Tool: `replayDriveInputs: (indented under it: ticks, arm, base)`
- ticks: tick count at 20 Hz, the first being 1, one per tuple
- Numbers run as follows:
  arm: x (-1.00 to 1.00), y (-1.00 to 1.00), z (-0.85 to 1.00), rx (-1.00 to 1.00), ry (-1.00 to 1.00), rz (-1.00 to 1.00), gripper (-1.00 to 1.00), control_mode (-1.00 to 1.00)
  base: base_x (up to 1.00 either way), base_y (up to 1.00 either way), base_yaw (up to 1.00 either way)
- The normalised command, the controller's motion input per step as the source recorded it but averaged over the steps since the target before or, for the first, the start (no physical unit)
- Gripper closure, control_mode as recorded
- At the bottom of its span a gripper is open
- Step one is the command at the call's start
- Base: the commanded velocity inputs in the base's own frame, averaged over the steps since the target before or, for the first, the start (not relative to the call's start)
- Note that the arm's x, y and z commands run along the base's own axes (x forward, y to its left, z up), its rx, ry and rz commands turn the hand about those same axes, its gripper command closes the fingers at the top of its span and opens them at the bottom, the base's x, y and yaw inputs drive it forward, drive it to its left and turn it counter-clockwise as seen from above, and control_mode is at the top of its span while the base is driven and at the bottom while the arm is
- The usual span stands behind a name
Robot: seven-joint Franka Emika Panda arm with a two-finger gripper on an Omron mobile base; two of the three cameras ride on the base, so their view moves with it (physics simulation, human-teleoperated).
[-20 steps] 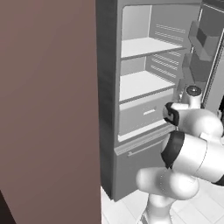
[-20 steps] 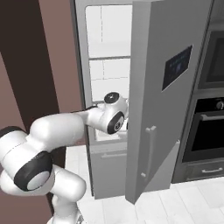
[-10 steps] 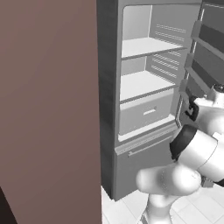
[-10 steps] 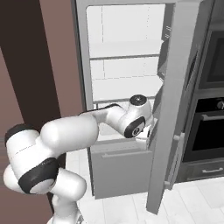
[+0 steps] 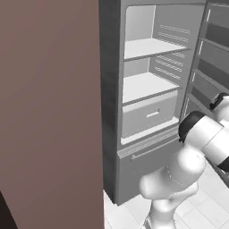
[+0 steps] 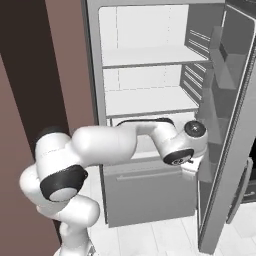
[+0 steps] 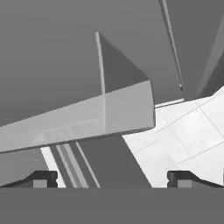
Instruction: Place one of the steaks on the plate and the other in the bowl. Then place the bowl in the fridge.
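Observation:
The fridge [image 5: 147,85] stands open in front of me, with white shelves and a drawer [image 6: 145,100] inside. Nothing lies on the shelves that I can see. Its door [image 6: 225,125] is swung wide to the right, inner bins facing me. My arm reaches across the fridge front, and the wrist [image 6: 182,147] sits by the door's inner side at the height of the lowest bin. In the hand view my gripper [image 7: 112,179] is open with nothing between its fingertips [image 7: 41,178]; it looks past a grey door bin [image 7: 87,118] at the floor. The steaks, the plate and the bowl are out of view.
A tall brown panel [image 5: 49,112] walls off the left of the fridge. The lower freezer drawer [image 6: 150,190] is shut. White floor tiles [image 7: 188,135] lie below the door. The door's edge [image 6: 247,185] stands at the far right.
The fridge door has swung from partly open to wide open. My hand has moved right with it, from in front of the drawer to the door's inner side. The jaws stayed open.

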Motion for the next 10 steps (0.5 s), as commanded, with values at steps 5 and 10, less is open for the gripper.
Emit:
replayDriveInputs:
  ticks: [5, 10]
  arm:
    - [-0.81, -0.03, 0.99, 0.06, -0.14, 0.21, -1.0, -1.0]
    - [-0.94, 0.26, 0.83, 0.0, -0.05, 0.3, -1.0, -1.0]
  base:
    - [0.0, 0.0, 0.0]
    - [0.0, 0.0, 0.0]
